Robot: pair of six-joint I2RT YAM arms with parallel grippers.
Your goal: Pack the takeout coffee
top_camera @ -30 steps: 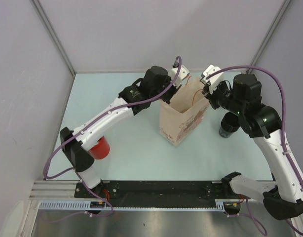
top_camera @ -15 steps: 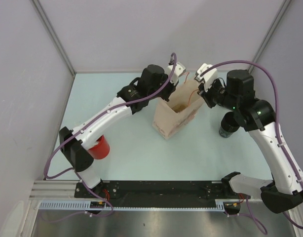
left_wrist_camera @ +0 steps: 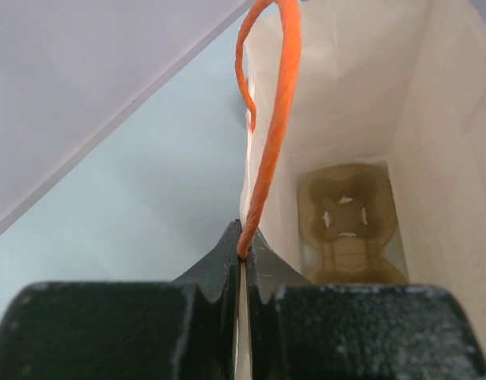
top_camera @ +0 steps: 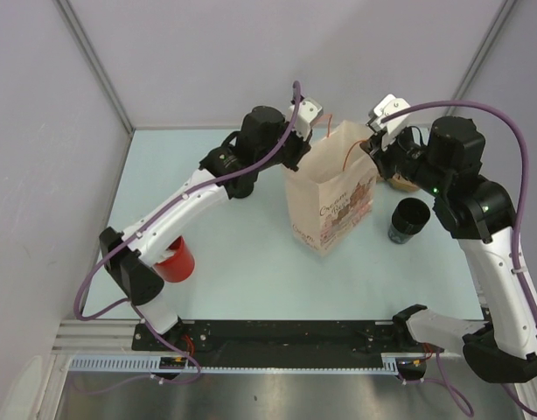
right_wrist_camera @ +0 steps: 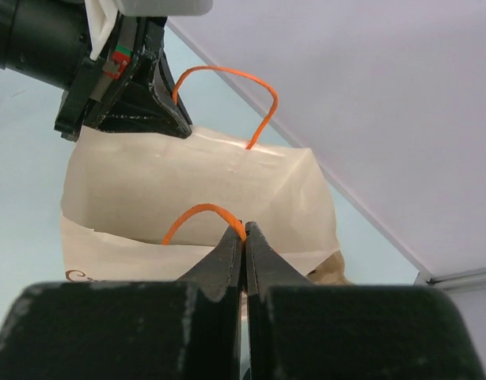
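A tan paper bag (top_camera: 334, 201) with orange cord handles hangs upright above mid-table, its mouth held apart. My left gripper (top_camera: 310, 136) is shut on the far-left handle (left_wrist_camera: 271, 134) at the bag's rim. My right gripper (top_camera: 371, 147) is shut on the opposite handle (right_wrist_camera: 199, 212). In the left wrist view the jaws (left_wrist_camera: 243, 241) pinch the cord, and a tan moulded cup carrier (left_wrist_camera: 350, 222) shows at the bottom inside the bag. A black takeout cup (top_camera: 409, 219) stands on the table right of the bag, under the right arm.
A red cup (top_camera: 176, 260) stands at the near left beside the left arm's base. A brown piece (top_camera: 401, 183) pokes out beside the bag's right side under the right wrist. Grey walls close the table at the back and on both sides.
The bag was leaning and shifted left half a second ago; it now hangs upright further right. Both grippers moved up with the handles.
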